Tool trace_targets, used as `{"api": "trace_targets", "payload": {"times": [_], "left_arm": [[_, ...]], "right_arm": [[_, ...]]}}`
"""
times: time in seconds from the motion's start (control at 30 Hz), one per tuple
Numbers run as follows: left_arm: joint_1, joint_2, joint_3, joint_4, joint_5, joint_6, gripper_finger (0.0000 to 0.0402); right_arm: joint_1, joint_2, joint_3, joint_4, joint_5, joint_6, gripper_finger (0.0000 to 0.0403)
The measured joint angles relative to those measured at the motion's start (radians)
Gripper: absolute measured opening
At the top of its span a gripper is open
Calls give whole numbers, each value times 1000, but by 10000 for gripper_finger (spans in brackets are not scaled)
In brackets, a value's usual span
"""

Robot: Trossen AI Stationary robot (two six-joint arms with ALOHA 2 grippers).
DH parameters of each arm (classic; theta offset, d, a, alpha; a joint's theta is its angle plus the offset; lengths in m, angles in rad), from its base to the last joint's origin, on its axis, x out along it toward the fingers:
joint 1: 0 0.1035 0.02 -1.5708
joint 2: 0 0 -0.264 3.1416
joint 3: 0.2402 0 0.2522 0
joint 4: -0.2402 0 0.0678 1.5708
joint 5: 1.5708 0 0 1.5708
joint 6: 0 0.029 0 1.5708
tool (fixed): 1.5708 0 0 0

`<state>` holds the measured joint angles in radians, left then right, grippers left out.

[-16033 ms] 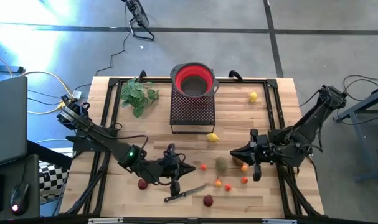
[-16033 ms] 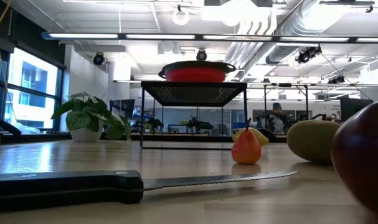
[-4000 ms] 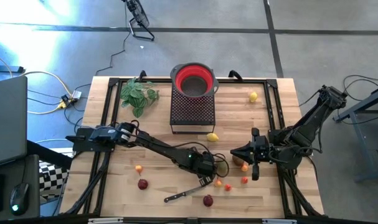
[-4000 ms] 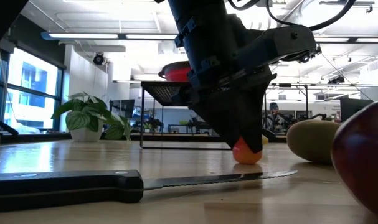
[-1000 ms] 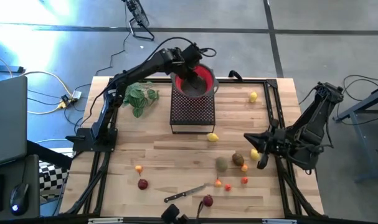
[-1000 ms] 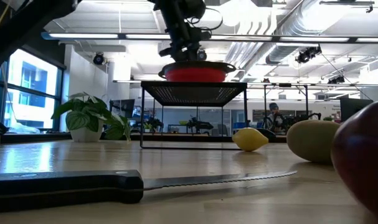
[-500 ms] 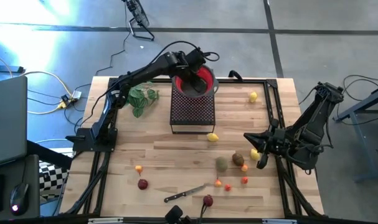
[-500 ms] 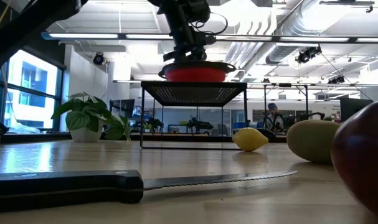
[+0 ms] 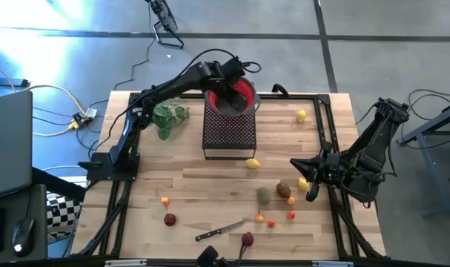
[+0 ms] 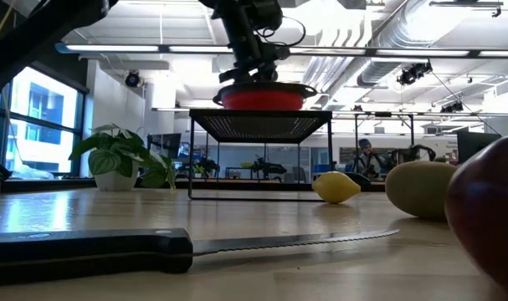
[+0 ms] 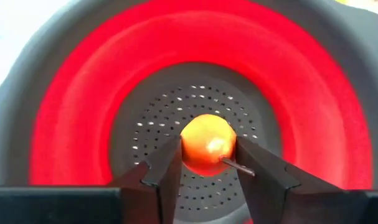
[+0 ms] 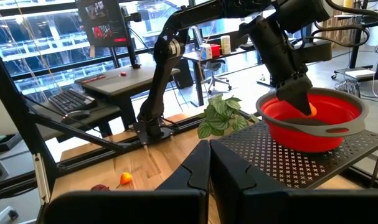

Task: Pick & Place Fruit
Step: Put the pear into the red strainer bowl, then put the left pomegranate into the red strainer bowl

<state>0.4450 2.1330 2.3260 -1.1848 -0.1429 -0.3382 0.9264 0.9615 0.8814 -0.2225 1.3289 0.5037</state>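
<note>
Moved from table to red colander [image 9: 230, 95], left gripper [image 11: 206, 163] grips orange fruit [image 11: 206, 142].

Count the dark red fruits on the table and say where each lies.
2. The left dark red ball lies front left; the right dark red ball sits at the front edge by the knife. Arms might hide more.

12 fruit [image 9: 253, 164], 1 knife [image 9: 220, 231]

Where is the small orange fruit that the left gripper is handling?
Between the left gripper's fingers, inside the red colander on the mesh stand at the table's far edge: orange fruit.
</note>
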Motion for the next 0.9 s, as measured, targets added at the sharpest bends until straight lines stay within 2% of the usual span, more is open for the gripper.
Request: {"api": "trace_targets", "payload": {"times": [0.2,0.4,0.57,0.9], "left_arm": [[0,0,0,1,21,0,182],[0,0,0,1,21,0,186],[0,0,0,6,21,0,164],[0,0,0,8,21,0,81]], "right_arm": [[0,0,0,0,0,0,3],[0,0,0,0,0,0,3],[0,0,0,0,0,0,3],[0,0,0,0,0,0,3]]}}
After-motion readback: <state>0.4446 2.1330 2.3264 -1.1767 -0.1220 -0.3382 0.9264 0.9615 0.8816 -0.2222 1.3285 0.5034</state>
